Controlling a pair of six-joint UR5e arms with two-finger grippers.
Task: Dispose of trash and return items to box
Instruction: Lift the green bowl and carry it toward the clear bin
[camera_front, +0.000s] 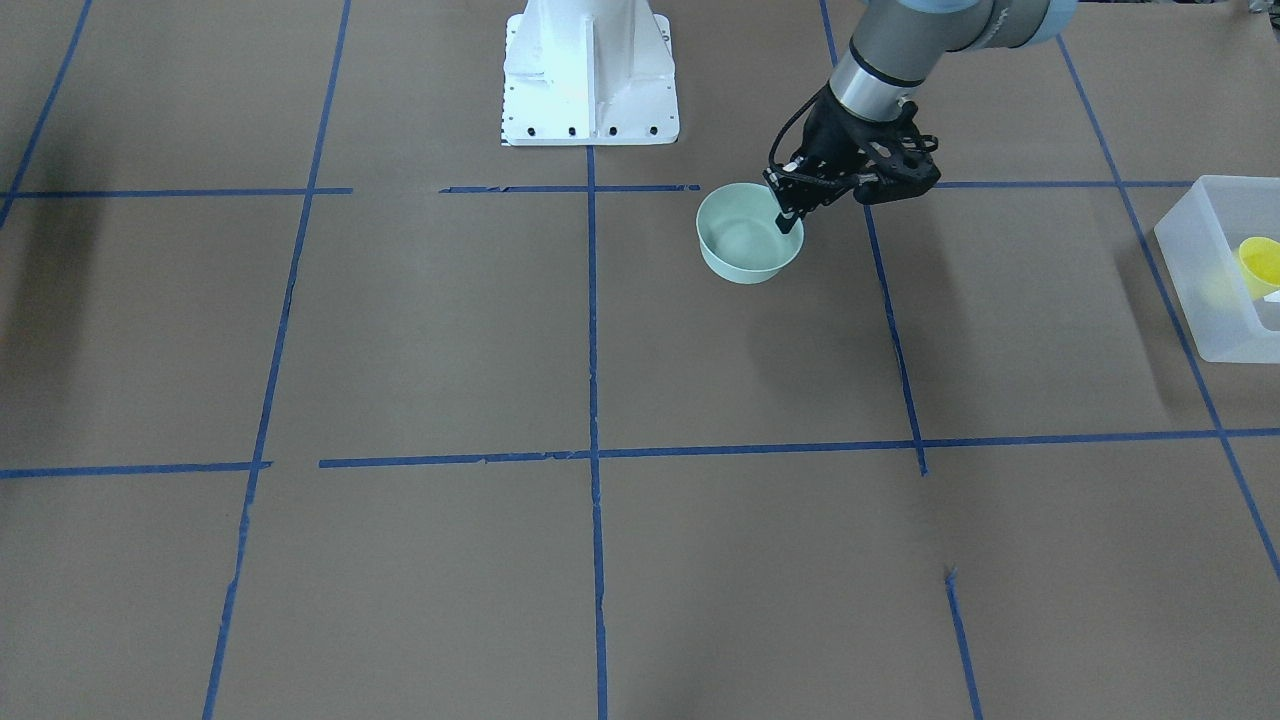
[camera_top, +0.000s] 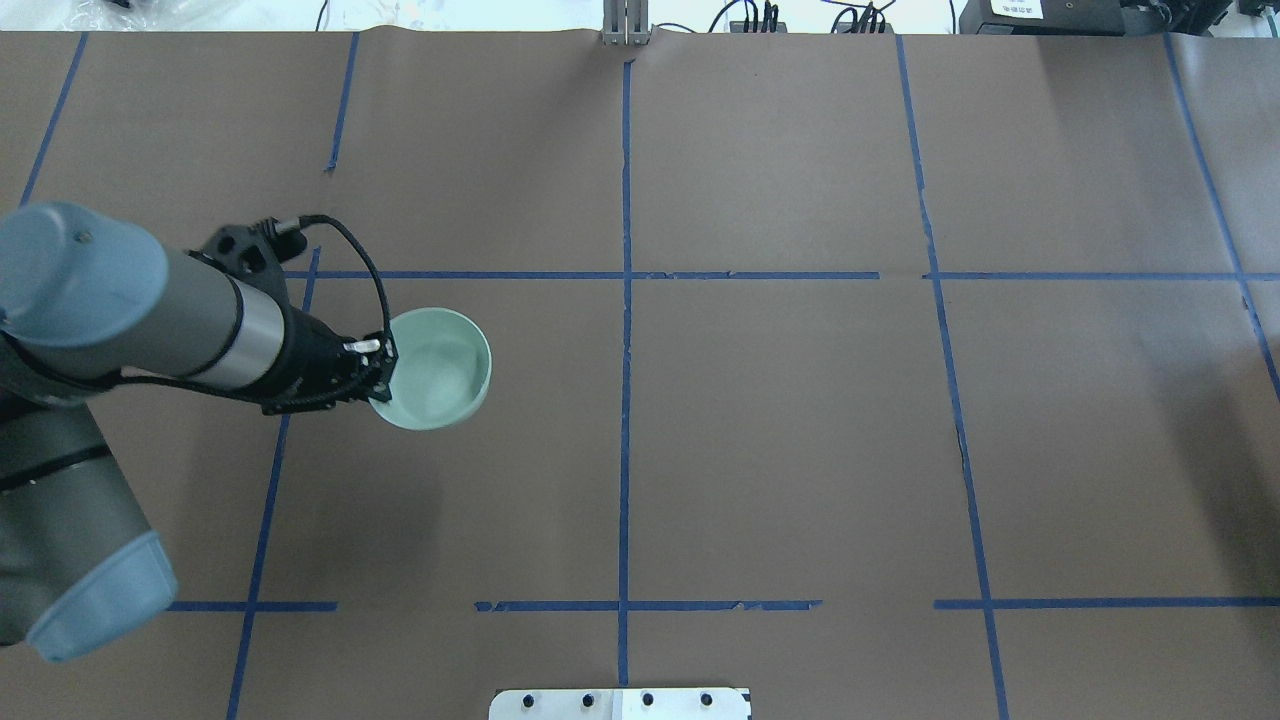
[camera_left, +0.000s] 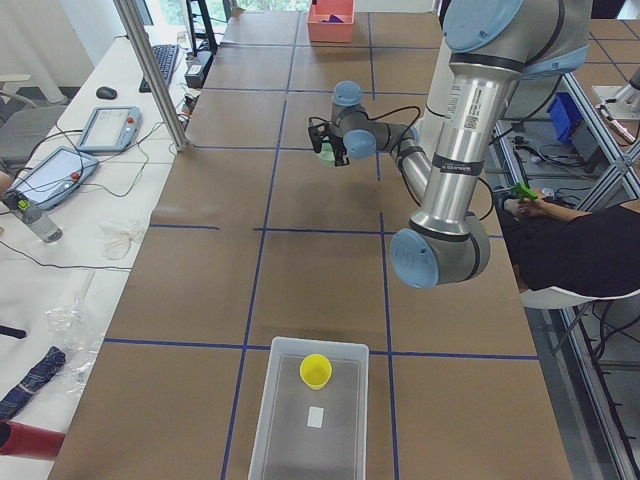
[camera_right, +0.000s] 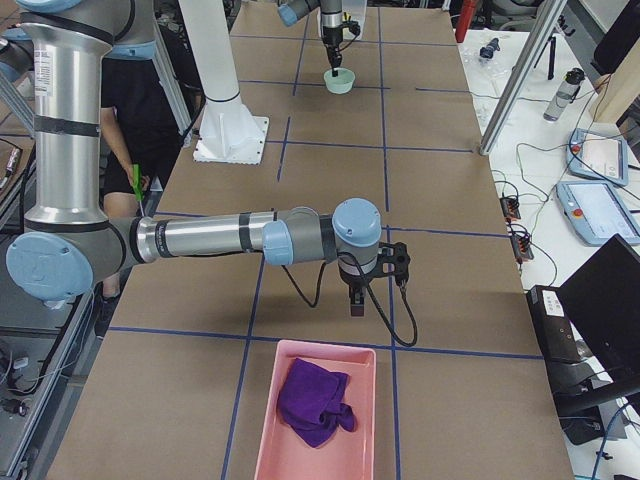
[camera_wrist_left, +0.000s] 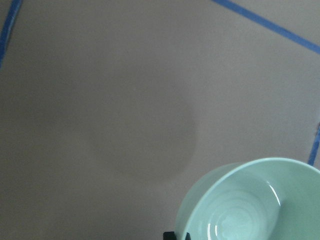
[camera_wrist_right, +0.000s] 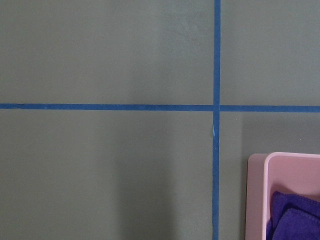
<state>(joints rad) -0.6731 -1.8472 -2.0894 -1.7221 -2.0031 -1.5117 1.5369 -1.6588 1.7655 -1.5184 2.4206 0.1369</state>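
The pale mint-green bowl (camera_front: 745, 240) (camera_top: 440, 370) (camera_wrist_left: 250, 205) hangs in my left gripper (camera_front: 790, 215) (camera_top: 383, 375), which is shut on its rim on the side nearest the arm. The bowl is empty and casts a round shadow on the brown paper, so it seems slightly raised. The yellow cup (camera_front: 1262, 262) (camera_left: 316, 371) lies inside the translucent box (camera_front: 1215, 270) (camera_left: 310, 420) at the table's end on my left. My right gripper (camera_right: 355, 305) points down over the table near the pink tray; I cannot tell whether it is open or shut.
A pink tray (camera_right: 270, 430) (camera_wrist_right: 257, 195) holding a purple cloth (camera_right: 315, 405) sits at the table's end on my right. The white robot base (camera_front: 590, 75) stands at the table's robot-side edge. A seated person (camera_left: 580, 250) is beside the table.
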